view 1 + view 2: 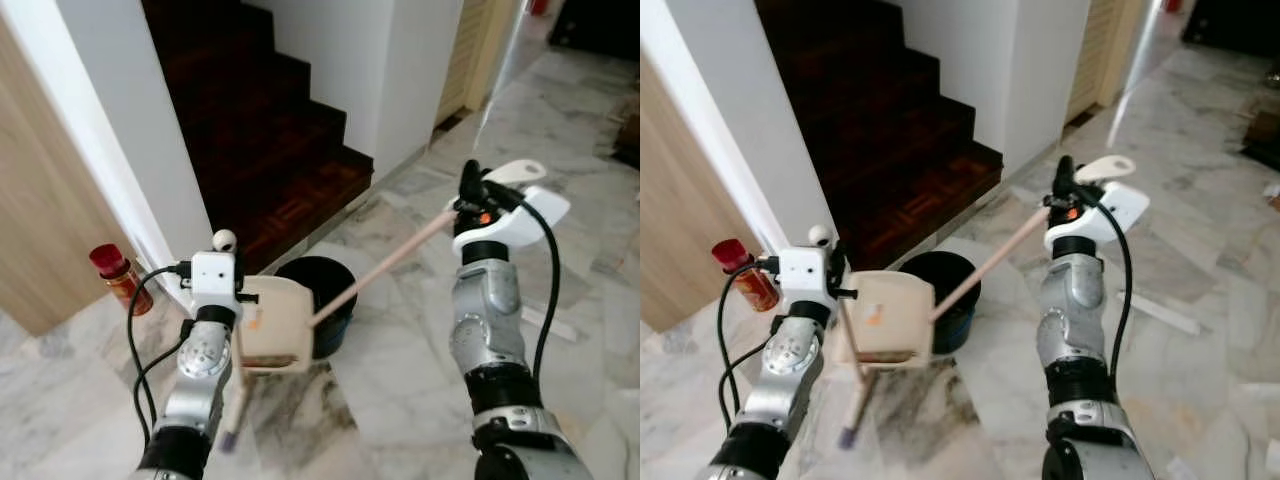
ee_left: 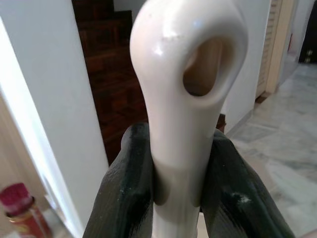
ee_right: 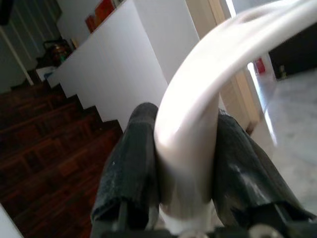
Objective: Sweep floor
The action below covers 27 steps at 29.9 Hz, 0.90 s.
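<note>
My left gripper (image 2: 176, 148) is shut on the looped cream top of a thin stick (image 1: 238, 385) that reaches down to the marble floor and ends in a purplish tip. My right gripper (image 1: 472, 192) is raised on the right, shut on the white end of a long pale handle (image 1: 395, 258). That handle slants down to a cream dustpan (image 1: 272, 322). The dustpan is held tilted just in front of a black bin (image 1: 325, 285), partly hiding it. In the right wrist view the black fingers (image 3: 130, 163) clamp the white handle (image 3: 190, 124).
Dark wooden stairs (image 1: 270, 150) rise straight ahead between white walls (image 1: 130, 140). A red-capped bottle (image 1: 120, 278) stands on the floor by the left wall. A pale strip (image 1: 1160, 312) lies on the marble at the right. Open floor stretches to the right and back.
</note>
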### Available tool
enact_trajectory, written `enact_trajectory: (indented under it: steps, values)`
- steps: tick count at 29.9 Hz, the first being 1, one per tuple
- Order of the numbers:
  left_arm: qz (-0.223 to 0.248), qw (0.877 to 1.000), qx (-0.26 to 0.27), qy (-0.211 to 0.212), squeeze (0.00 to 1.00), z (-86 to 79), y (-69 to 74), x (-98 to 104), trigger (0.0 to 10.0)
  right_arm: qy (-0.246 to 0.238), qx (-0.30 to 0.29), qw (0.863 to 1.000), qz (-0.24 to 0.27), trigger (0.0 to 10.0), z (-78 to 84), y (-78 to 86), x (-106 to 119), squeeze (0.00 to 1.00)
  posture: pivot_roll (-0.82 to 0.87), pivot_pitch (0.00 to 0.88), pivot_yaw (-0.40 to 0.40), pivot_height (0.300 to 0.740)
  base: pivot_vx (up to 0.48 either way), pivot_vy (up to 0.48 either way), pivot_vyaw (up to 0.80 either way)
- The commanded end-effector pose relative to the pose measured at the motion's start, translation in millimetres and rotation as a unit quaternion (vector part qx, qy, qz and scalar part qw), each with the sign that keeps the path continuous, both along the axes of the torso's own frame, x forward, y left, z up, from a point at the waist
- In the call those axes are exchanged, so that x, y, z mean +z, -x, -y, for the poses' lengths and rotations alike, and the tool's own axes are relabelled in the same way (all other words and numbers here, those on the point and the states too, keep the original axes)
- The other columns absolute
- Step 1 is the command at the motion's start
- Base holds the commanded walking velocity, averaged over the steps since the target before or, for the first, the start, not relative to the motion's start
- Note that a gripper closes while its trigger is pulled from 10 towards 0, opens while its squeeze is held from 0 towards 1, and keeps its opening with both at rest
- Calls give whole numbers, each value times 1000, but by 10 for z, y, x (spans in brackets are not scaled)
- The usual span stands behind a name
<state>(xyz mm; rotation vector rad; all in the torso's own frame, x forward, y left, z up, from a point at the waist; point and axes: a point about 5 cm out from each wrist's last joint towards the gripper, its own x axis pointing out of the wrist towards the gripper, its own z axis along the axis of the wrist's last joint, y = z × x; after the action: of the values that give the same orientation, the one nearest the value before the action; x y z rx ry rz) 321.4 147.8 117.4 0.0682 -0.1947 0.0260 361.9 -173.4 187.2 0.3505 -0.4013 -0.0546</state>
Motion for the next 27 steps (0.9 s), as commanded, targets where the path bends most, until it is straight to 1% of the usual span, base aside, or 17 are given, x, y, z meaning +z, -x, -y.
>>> enact_trajectory:
  steps: [1, 13, 16, 17, 20, 21, 23, 27]
  values:
    - [24, 1000, 6, -8, 0, -55, -20, 102, 10000, -7, 9, 999, 35, 10000, -75, -18, 166, 0, 80, 0, -2, 740, 266, 0, 0]
    - [26, 1000, 6, -10, 0, -63, -22, 109, 10000, -20, 15, 999, 46, 10000, -99, -13, 215, 0, 83, 0, 0, 740, 269, 0, 0]
    - [26, 1000, 6, -10, 0, -63, -21, 109, 10000, -20, 15, 998, 62, 10000, -107, 4, 286, 0, 83, 0, 0, 740, 270, 0, 0]
    - [26, 1000, 6, -9, 0, -64, -20, 110, 10000, -18, 16, 997, 75, 10000, -121, 15, 354, 0, 83, 0, -1, 740, 266, 0, 0]
    - [26, 1000, 6, -9, 0, -55, -20, 110, 10000, -25, 16, 995, 90, 10000, -106, 18, 445, 0, 82, 0, -2, 740, 270, 0, 0]
    - [26, 1000, 6, -9, 0, -55, -20, 110, 10000, -25, 16, 995, 90, 10000, -106, 18, 445, 0, 82, 0, -2, 740, 270, 0, 0]
    - [26, 1000, 6, -8, 0, -50, -22, 111, 10000, -28, 17, 994, 102, 10000, -103, 20, 523, 0, 81, 0, -4, 740, 270, 0, 0]
    - [26, 1000, 6, -7, 0, -48, -24, 111, 10000, -27, 19, 994, 109, 10000, -113, 25, 570, 0, 81, 0, -6, 740, 269, 0, 0]
